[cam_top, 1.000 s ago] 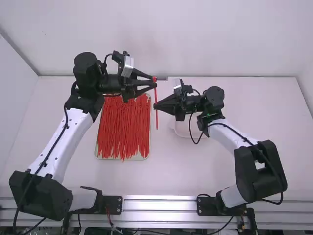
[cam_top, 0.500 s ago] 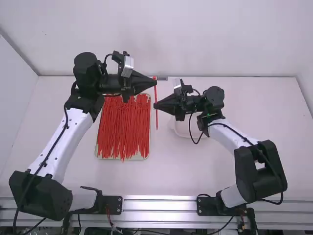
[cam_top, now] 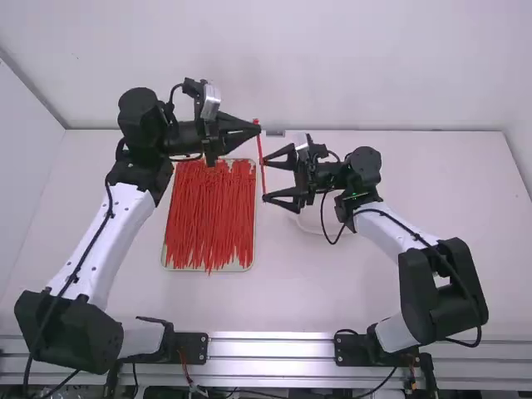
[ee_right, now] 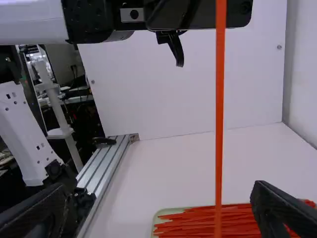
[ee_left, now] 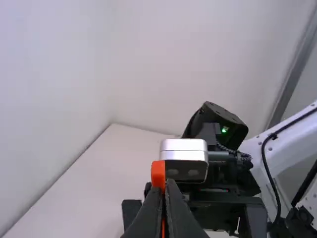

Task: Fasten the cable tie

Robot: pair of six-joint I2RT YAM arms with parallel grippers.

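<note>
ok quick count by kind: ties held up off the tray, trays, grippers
tie held up: 1
tray: 1
grippers: 2, left gripper shut on the tie, right gripper open
total: 4

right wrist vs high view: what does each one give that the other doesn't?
Right wrist view's extra: room equipment beyond the table edge, and the cable tie seen straight on, its strap hanging plumb. High view's extra: the full tray of spare ties, and the tie's head pinched in the shut left gripper. Shared: the strap between the open fingers of the right gripper, touching neither, with one end of the tray below it.
</note>
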